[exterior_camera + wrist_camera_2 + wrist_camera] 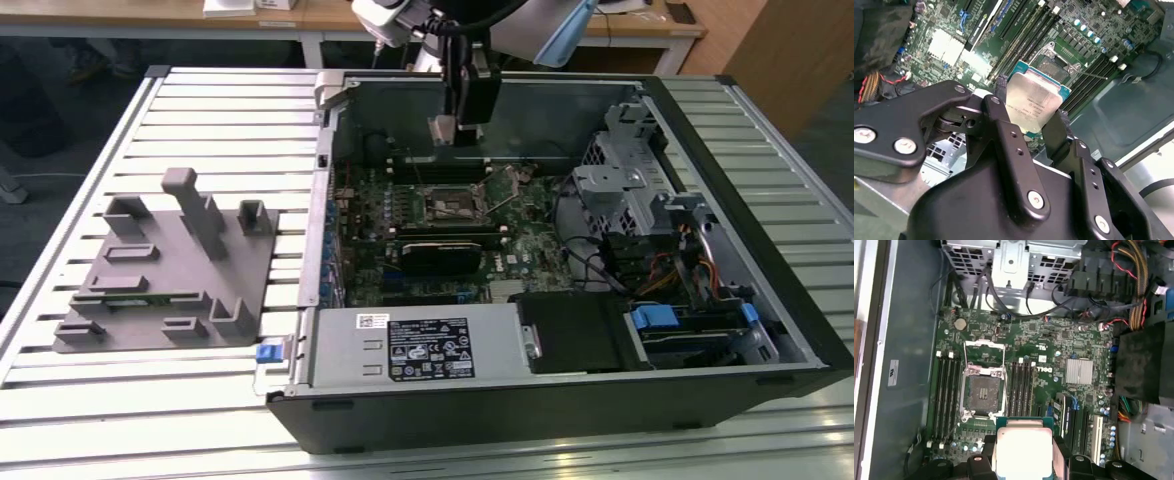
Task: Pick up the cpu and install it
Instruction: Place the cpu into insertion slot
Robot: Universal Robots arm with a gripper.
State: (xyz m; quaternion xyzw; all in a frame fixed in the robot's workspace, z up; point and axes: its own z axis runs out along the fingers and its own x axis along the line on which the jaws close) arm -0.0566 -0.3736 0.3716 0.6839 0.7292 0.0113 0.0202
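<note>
I hold the cpu (1033, 102), a flat square chip with a silvery-white top, in my gripper (1031, 100), which is shut on two of its opposite edges. In the exterior view the gripper (461, 125) hangs inside the open computer case (747, 300), near its far wall, with the cpu (442, 129) at its tip. The silver-framed motherboard socket (985, 392) lies open and empty on the green board, its metal lid (984, 351) folded back. In the first wrist view the cpu (1021, 450) hovers above the board, beside the socket rather than over it.
Memory modules (1021, 385) flank the socket. A silver heatsink (1079, 371), a drive cage (641, 190) and coloured cables (1134, 300) crowd the case's other side. A labelled power supply (427, 345) lies along its near edge. A grey fixture (174, 270) sits on the slatted table at the exterior view's left.
</note>
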